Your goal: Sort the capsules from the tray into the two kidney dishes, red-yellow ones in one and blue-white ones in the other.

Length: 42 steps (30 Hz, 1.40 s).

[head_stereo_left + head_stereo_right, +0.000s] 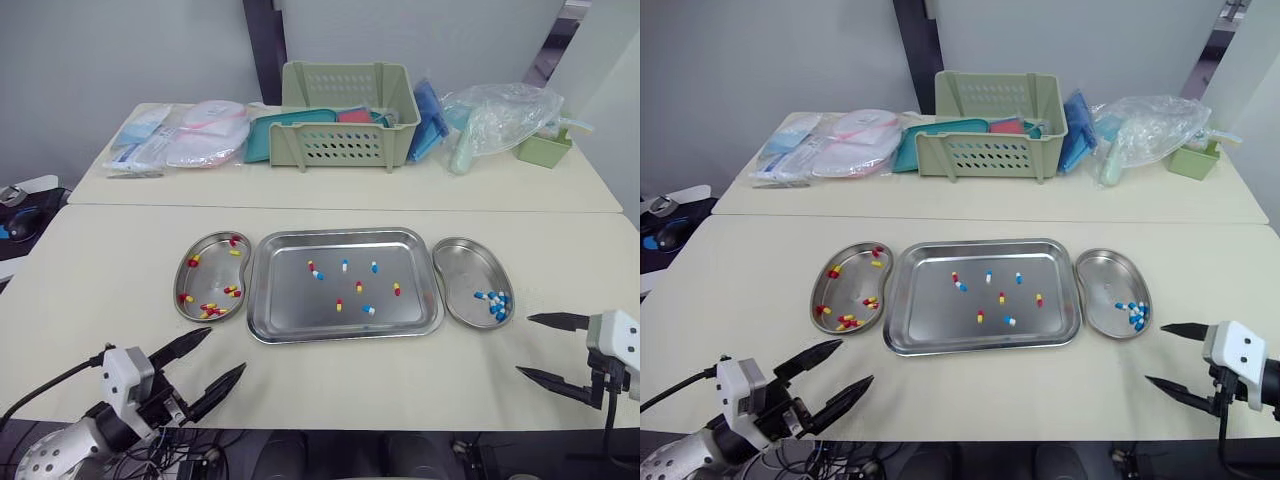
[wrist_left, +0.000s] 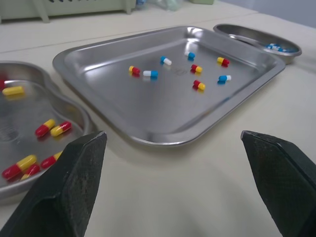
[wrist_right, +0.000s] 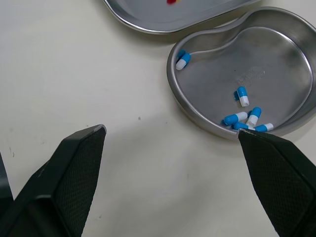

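A steel tray (image 1: pixel 272 318) lies mid-table holding several red-yellow and blue-white capsules (image 1: pixel 340 304). To its left a kidney dish (image 1: pixel 193 308) holds red-yellow capsules (image 1: pixel 208 310). On the tray's right, a second kidney dish (image 1: pixel 463 252) holds blue-white capsules (image 1: pixel 494 303). My left gripper (image 1: pixel 212 367) hovers open near the table's front edge, below the left dish, empty. My right gripper (image 1: pixel 553 350) is open and empty, low at the front right, just right of the second dish. In the right wrist view that dish (image 3: pixel 197 98) lies at the upper right, beyond my fingers (image 3: pixel 69 168).
On a second table behind stand a green basket (image 1: pixel 345 125), plastic-wrapped packets (image 1: pixel 180 135) at the left, a clear bag (image 1: pixel 505 115) and a small green box (image 1: pixel 543 148) at the right. Bare tabletop runs along the front edge between the grippers.
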{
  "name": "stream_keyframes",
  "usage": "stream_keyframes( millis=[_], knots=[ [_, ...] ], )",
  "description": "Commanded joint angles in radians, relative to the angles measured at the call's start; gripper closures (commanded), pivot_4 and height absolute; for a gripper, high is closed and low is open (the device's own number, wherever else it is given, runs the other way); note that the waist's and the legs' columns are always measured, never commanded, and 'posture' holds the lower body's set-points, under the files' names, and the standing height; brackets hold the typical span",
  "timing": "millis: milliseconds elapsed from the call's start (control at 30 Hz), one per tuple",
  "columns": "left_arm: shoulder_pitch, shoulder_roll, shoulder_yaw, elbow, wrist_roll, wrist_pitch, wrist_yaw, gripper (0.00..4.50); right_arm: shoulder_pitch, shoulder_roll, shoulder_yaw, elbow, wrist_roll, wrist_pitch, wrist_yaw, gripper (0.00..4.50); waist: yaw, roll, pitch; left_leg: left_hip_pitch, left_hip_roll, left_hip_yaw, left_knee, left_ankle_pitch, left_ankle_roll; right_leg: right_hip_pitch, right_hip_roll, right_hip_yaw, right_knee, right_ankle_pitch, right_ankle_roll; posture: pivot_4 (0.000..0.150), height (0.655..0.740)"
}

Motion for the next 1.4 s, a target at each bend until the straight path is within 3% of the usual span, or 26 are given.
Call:
stream_keyframes(
  millis=[33, 367, 633, 900, 1100, 1400],
  knots=[
    [-0.033, -0.016, -0.034, -0.001, -0.004, -0.026, 0.014, 0.0, 0.009, 0.005, -0.04, -0.02, 0.001, -0.024, -0.004, 0.01, 0.0, 0.0, 0.0, 0.0, 0.0, 0.0, 0.0, 0.0, 0.0, 0.0, 0.0, 0.0, 0.0, 0.0, 0.0, 0.15, 0.74],
    [-0.111, -0.026, -0.099, 0.064, 0.034, -0.07, 0.035, 0.0, -0.085, -0.008, 0.031, -0.173, 0.091, 0.11, -0.031, 0.01, -0.003, 0.001, 0.0, 0.001, 0.0, 0.0, 0.0, 0.0, 0.0, 0.0, 0.0, 0.0, 0.0, 0.0, 0.0, 0.15, 0.74],
    [-0.124, -0.036, -0.124, 0.074, 0.055, -0.103, 0.051, 0.0, -0.461, 0.039, 0.343, -0.297, 0.099, 0.394, -0.227, 0.01, -0.001, 0.0, 0.0, 0.0, 0.0, -0.001, 0.0, 0.0, 0.0, 0.0, 0.0, -0.001, 0.0, 0.0, 0.0, 0.15, 0.74],
    [-0.126, -0.036, -0.145, 0.057, 0.065, -0.108, 0.078, 0.0, -0.8, 0.251, 0.679, -0.239, -0.01, 0.611, -0.412, 0.01, -0.002, 0.0, 0.0, -0.001, 0.0, -0.003, 0.0, 0.0, 0.0, -0.002, 0.0, -0.001, 0.0, 0.0, 0.0, 0.15, 0.74],
    [-0.124, -0.026, -0.148, 0.049, 0.063, -0.108, 0.086, 0.0, -0.935, 0.398, 0.824, -0.15, -0.098, 0.682, -0.493, 1.53, -0.002, 0.0, 0.0, -0.001, 0.0, -0.003, 0.0, 0.0, 0.0, -0.003, 0.0, -0.001, 0.0, 0.0, 0.0, 0.15, 0.74],
    [-0.136, -0.014, -0.153, 0.031, 0.056, -0.087, 0.105, 0.0, -1.067, 0.591, 0.963, -0.015, -0.21, 0.773, -0.587, 1.53, -0.012, 0.0, 0.0, -0.002, -0.001, -0.003, 0.0, 0.0, 0.0, -0.005, 0.0, -0.001, 0.001, 0.0, 0.0, 0.15, 0.74]
  ],
)
